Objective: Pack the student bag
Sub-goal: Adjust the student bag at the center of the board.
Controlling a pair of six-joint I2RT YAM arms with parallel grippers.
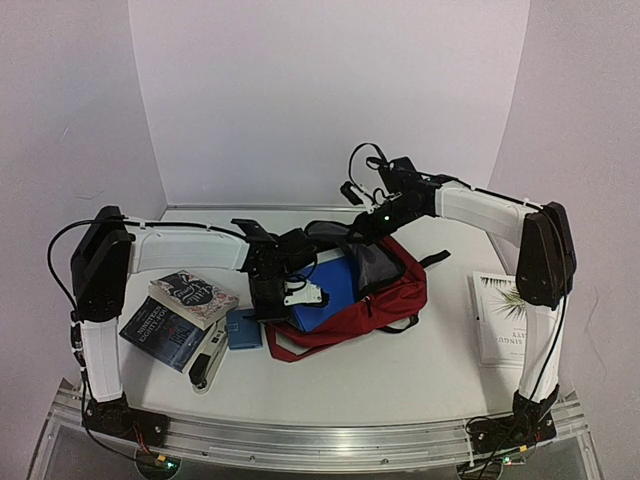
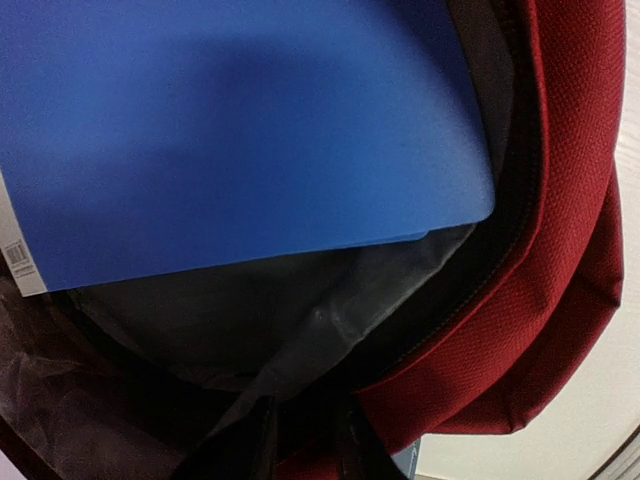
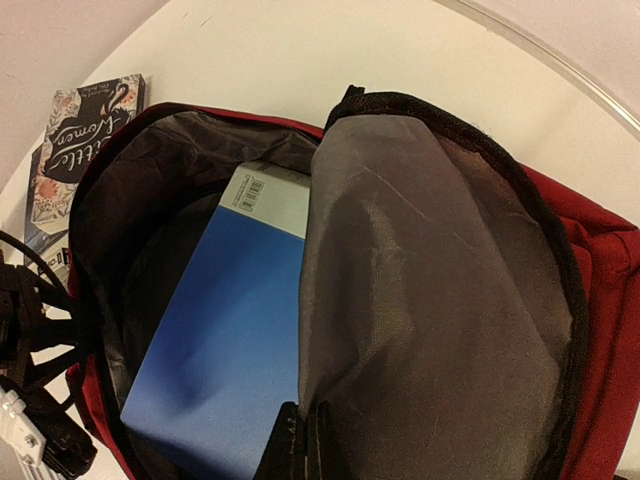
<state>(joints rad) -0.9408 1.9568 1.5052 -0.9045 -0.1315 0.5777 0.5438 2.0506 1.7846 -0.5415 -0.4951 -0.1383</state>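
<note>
Looking down from above, I am seeing the backpack (image 1: 392, 298) lying open in the middle of the table (image 1: 400, 375), its dark red fabric spreading toward the right. The right end effector (image 3: 303, 442) is pinching the edge of the grey-lined flap with its jaws closed, and the flap is standing up off the opening. A blue book (image 3: 220, 340) is lying flat inside, its barcoded white edge pointing toward the far side of the bag. The left end effector (image 1: 295, 292) is hanging at the mouth of the backpack, just over the book; its jaws are slightly parted, though I cannot tell whether they are closing. On the left, two more books (image 1: 185, 310) are sitting stacked, and a white book (image 1: 497, 318) is resting at the right.
</note>
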